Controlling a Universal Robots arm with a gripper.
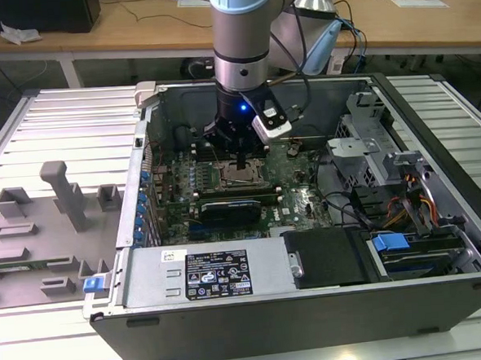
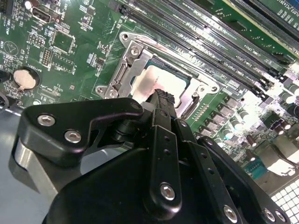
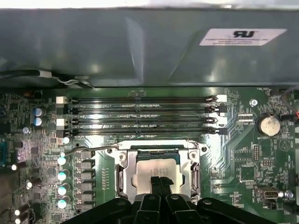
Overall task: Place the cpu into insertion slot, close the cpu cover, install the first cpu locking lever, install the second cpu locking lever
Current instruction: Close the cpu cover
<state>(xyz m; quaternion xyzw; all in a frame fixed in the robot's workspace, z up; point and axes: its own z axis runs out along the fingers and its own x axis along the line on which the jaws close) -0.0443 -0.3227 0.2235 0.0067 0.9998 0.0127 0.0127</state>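
The gripper (image 1: pixel 239 162) reaches straight down into the open computer case (image 1: pixel 233 327), and its jaws are pressed together with nothing between them. In both wrist views the gripper's (image 2: pixel 161 95) paired fingertips (image 3: pixel 164 181) come down on the middle of the chip (image 3: pixel 142 175); whether they press on it or stop just above it I cannot tell. The chip (image 2: pixel 163 79) lies flat in its socket (image 3: pixel 154 154) directly under the jaws, silvery top up. The metal cover (image 3: pixel 123 175) lies down around it, so the chip shows through the cover's window on each side of the jaws. In the second wrist view the cover's (image 2: pixel 128 65) hinged end sits just beside the fingertips. A thin wire lever (image 3: pixel 96 148) reaches out sideways from one corner of the socket, near the jaws but apart from them. Past the socket, on its far side from the jaws, four long memory slots (image 3: pixel 140 116) run side by side across the green board (image 3: pixel 243 154). A round coin battery (image 3: pixel 268 125) sits on the board well off to one side of the jaws. In the exterior view a grey tray (image 1: pixel 55 216) of moulded holders stands outside the case, well apart from the jaws.
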